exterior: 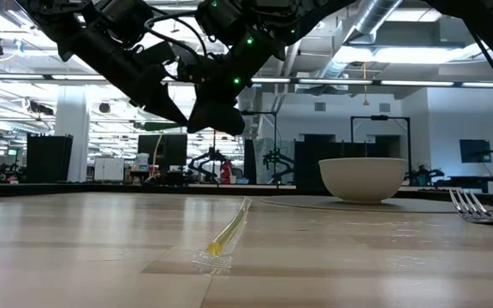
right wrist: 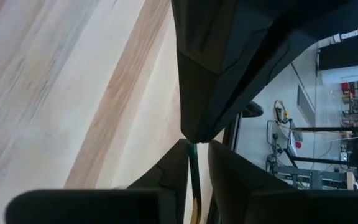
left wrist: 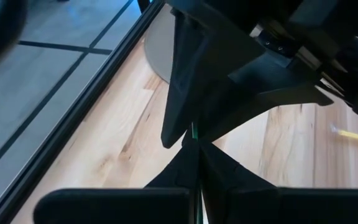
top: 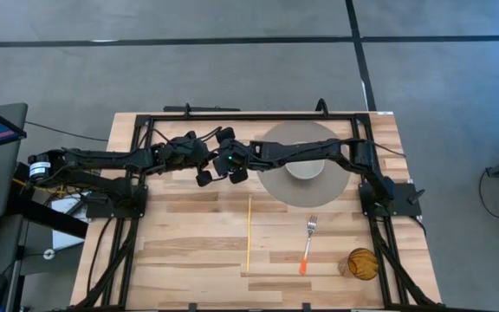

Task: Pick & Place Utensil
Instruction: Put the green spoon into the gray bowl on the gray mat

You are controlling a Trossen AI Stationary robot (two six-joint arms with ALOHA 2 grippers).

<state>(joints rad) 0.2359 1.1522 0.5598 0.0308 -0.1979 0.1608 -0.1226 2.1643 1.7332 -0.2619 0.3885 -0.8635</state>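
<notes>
A long, thin yellow utensil (top: 249,230) lies flat on the wooden table (top: 180,260), pointing near to far; it also shows in the low view (exterior: 229,229). A metal fork with an orange handle (top: 308,243) lies flat to its right. My left gripper (top: 208,173) and my right gripper (top: 232,166) meet tip to tip above the far middle of the table, well above the wood in the low view (exterior: 168,104) (exterior: 216,115). The left is shut on a thin stick, and the right is slightly open around it. In each wrist view (left wrist: 194,155) (right wrist: 193,168) a thin green stick shows between the fingers.
A white bowl (top: 305,168) stands on a round grey plate (top: 275,186) at the far right, under the right arm. An amber cup (top: 362,263) stands at the near right corner. A black frame (top: 232,115) edges the table. Bare wood lies at the near left.
</notes>
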